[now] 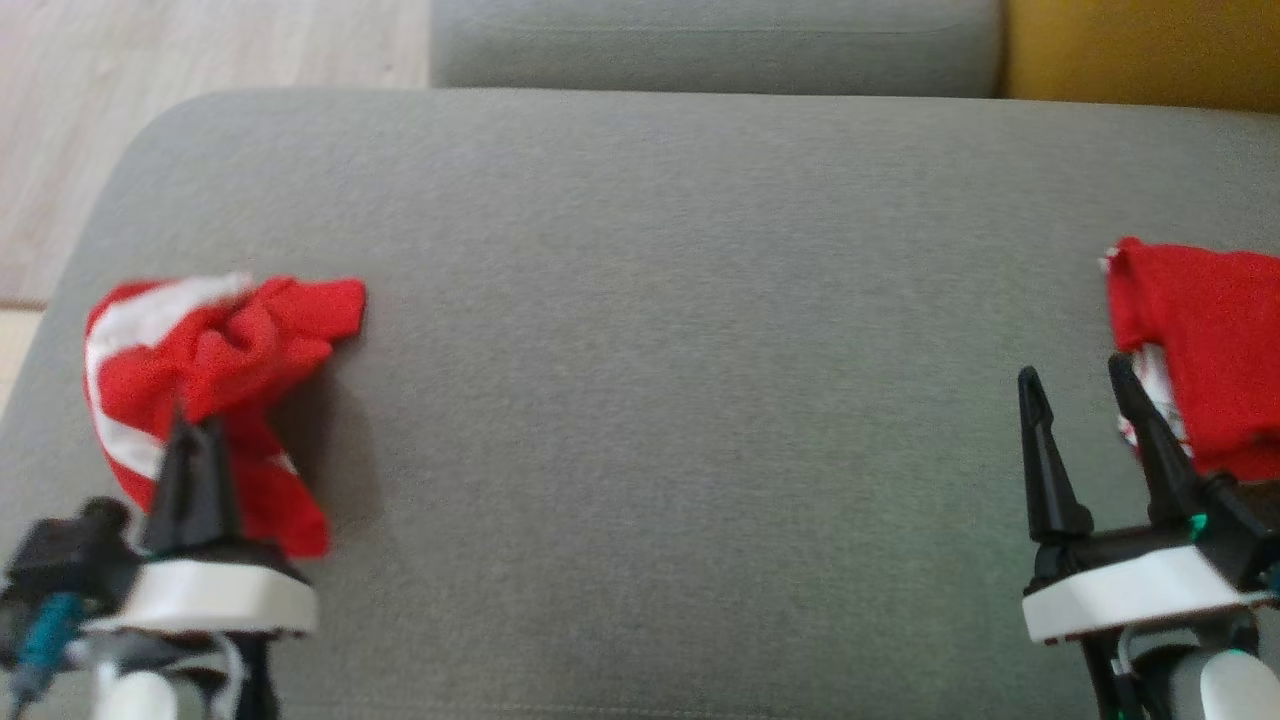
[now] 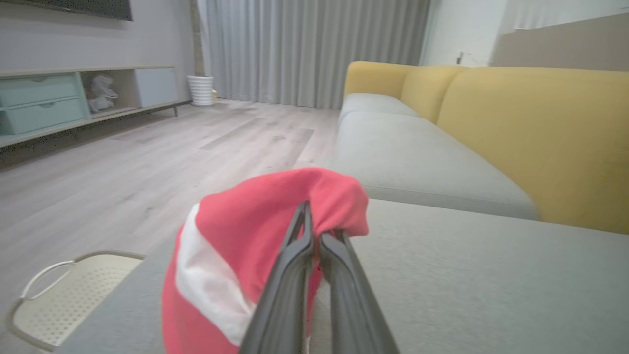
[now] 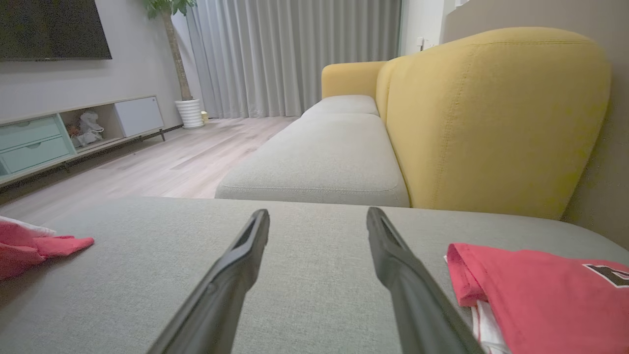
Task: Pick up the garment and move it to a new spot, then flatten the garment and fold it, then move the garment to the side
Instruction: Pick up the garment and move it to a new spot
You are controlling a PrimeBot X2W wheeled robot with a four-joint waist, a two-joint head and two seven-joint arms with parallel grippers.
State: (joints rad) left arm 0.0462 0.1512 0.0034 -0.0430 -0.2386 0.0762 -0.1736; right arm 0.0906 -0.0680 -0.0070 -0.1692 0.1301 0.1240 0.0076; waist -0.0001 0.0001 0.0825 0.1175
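Garment (image 1: 220,350), red with white bands, lies bunched at the left end of the grey cushion (image 1: 680,300), close to its rounded edge. Our left gripper (image 1: 195,435) is clamped on it. In the left wrist view the two fingers press together with a fold of red cloth pinched at their tips (image 2: 314,231), and the rest of the garment drapes down their left side. We cannot tell whether the bundle is clear of the cushion or touching it; a shadow lies on the cushion just to its right.

Well apart, at the right end of the cushion, our right gripper (image 1: 1073,370) has its fingers spread wide with nothing between them. Just beside its right finger lies a second red piece (image 1: 1210,340), folded flat, with white showing at its lower edge.

Beyond the cushion we see another grey seat (image 3: 319,162) with a yellow backrest (image 3: 491,118), a pale wood floor (image 1: 200,50), and a perforated basket (image 2: 69,295) on the floor by the cushion's left end.
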